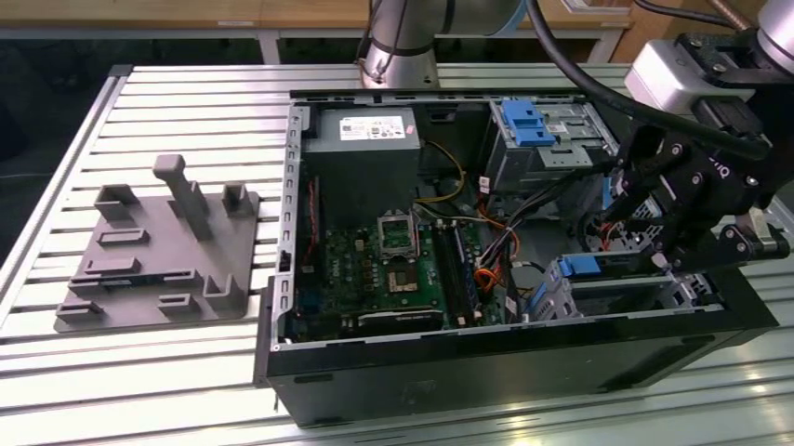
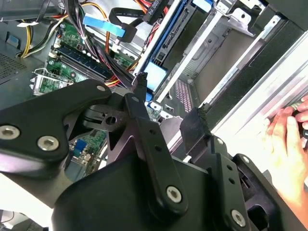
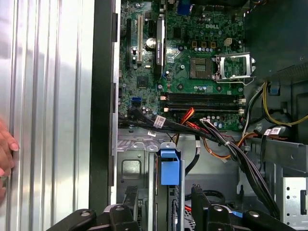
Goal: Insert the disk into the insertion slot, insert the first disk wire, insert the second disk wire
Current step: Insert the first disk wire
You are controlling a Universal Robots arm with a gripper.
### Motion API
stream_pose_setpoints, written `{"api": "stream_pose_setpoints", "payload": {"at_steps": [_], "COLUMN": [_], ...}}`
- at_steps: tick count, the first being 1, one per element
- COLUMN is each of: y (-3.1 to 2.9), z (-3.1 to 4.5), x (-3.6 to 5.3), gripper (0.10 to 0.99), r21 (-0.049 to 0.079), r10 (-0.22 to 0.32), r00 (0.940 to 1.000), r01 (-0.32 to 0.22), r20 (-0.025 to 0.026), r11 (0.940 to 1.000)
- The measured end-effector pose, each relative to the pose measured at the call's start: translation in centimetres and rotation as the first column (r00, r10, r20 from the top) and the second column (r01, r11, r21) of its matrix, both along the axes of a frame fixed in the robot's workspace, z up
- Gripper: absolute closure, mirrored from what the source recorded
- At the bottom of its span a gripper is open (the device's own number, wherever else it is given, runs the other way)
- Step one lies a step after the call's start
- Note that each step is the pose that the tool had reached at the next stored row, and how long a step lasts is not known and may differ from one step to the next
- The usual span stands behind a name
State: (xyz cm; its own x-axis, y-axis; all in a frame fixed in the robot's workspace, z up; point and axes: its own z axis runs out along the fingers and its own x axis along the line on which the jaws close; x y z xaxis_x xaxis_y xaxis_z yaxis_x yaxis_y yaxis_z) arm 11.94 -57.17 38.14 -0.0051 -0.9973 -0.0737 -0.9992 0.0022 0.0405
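Exterior view, gripper (image 1: 645, 246): I have it low inside the open computer case (image 1: 496, 372), at the exterior view's right, directly over the insertion slot (image 1: 633, 295).
Exterior view, disk (image 1: 577, 268): its blue carrier end shows at the slot's mouth. The cage wall hides how deep it sits.
Exterior view, surroundings: a grey fixture plate (image 1: 162, 251) lies on the slatted table (image 1: 186, 93), well apart from the case.
First wrist view, fingers (image 3: 199, 202): spread wide and gripping nothing. The disk's blue tab stands between them, and neither finger touches it.
First wrist view, cables: a black cable bundle (image 3: 240, 154) crosses between the slot and the motherboard (image 3: 192, 62), close to one finger.
First wrist view, hand (image 3: 4, 149): a person's hand rests on the table, just outside the case wall.
Second wrist view, disk: its blue edge runs away from me between the open fingers.
Second wrist view, loose cable: a blue flat cable (image 2: 103, 24) hangs just beside the disk. I cannot follow where it ends.
Risk, snag: I judge that a sideways move could hook a finger in the bundle and drag a connector.
Risk, jam: if I push off-centre, the carrier could tilt and bind against the cage.
Risk, hand: an outward swing over the case wall could strike it.
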Motion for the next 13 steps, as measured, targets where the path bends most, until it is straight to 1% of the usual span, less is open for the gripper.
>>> {"api": "stream_pose_setpoints", "payload": {"at_steps": [9, 10, 11, 12, 13], "y": [0.0, 0.03, 0.1, 0.38, 0.66], "z": [0.0, 0.0, 0.0, 0.0, -0.01], "x": [0.0, 0.0, 0.01, 0.01, 0.01], "gripper": [0.529, 0.529, 0.529, 0.529, 0.529], "r21": [0.0, -0.002, -0.009, -0.029, -0.039], "r10": [0.001, 0.001, 0.001, 0.0, 0.0], "r00": [1.0, 1.0, 1.0, 1.0, 1.0], "r01": [-0.001, -0.001, -0.001, 0.0, 0.0], "r20": [-0.0001, -0.0001, -0.0002, -0.0001, -0.0001], "r11": [1.0, 1.0, 1.0, 0.9996, 0.9993]}}
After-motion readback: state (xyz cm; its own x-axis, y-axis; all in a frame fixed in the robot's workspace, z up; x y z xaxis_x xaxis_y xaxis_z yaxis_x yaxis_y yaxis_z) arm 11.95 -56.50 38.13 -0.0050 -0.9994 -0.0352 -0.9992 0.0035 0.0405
